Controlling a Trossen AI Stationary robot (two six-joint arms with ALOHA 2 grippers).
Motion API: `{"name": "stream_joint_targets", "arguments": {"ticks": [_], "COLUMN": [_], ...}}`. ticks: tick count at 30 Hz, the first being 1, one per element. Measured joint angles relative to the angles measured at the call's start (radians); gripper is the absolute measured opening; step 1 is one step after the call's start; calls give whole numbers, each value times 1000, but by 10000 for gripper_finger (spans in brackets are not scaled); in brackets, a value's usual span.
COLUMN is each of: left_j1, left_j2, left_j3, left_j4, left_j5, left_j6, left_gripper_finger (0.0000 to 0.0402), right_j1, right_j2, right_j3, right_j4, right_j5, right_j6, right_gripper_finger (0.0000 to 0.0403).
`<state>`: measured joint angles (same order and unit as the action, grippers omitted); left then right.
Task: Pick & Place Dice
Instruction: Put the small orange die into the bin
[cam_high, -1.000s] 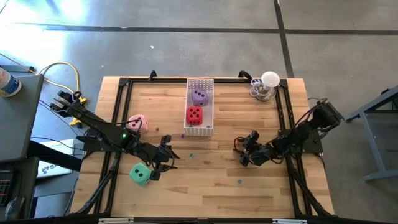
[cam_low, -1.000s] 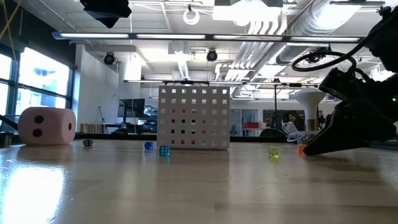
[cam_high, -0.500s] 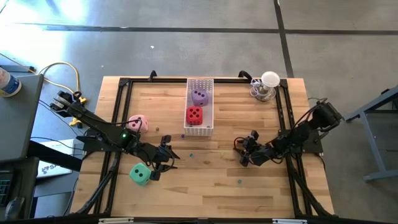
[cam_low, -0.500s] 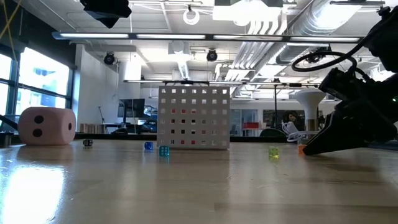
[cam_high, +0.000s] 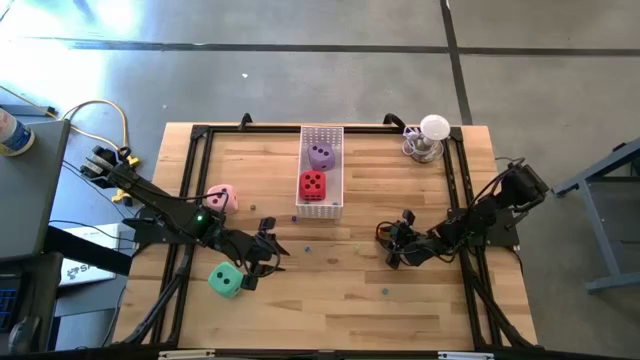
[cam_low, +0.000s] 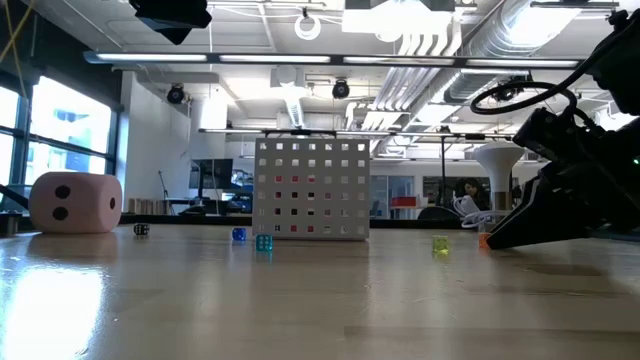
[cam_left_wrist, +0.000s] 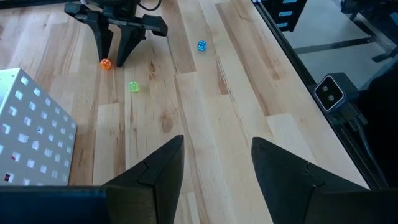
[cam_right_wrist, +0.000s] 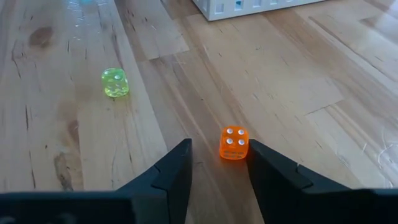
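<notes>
Right tool (cam_right_wrist: 214, 163) nudged closer (fingers apart), straddling orange die (cam_right_wrist: 234, 144)

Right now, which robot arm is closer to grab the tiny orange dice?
The right one, probably. The right gripper has its open fingers just before the orange dice; the left gripper waits by the green dice.

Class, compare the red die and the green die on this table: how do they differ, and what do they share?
The red die sits inside the white tray, while the green die lies on the bare wooden table. The red die has the purple die beside it; the green die has the left gripper near it. Both are cubes with dark pips.
</notes>
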<state>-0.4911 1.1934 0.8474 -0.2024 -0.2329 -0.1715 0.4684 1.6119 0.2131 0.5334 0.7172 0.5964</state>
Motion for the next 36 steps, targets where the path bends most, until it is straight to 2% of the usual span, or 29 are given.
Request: {"name": "stream_joint_targets", "arguments": {"ticks": [12,26,30,36], "left_j1": [0,0,0,0], "left_j2": [0,0,0,0], "left_j3": [0,0,0,0], "left_j4": [0,0,-1,-5], "left_j5": [0,0,0,0], "left_j6": [0,0,0,0], "left_gripper_finger": [180,180,180,180], "right_j1": [-67,-70,-71,-70], "right_j2": [-1,-1,-13,-92], "right_j3": [0,1,9,124], "right_j4": [32,45,95,112], "right_j5": [-53,-83,-109,-105], "right_j6": [-3,-4,-85,-290], "right_gripper_finger": [127,40,40,40]}}
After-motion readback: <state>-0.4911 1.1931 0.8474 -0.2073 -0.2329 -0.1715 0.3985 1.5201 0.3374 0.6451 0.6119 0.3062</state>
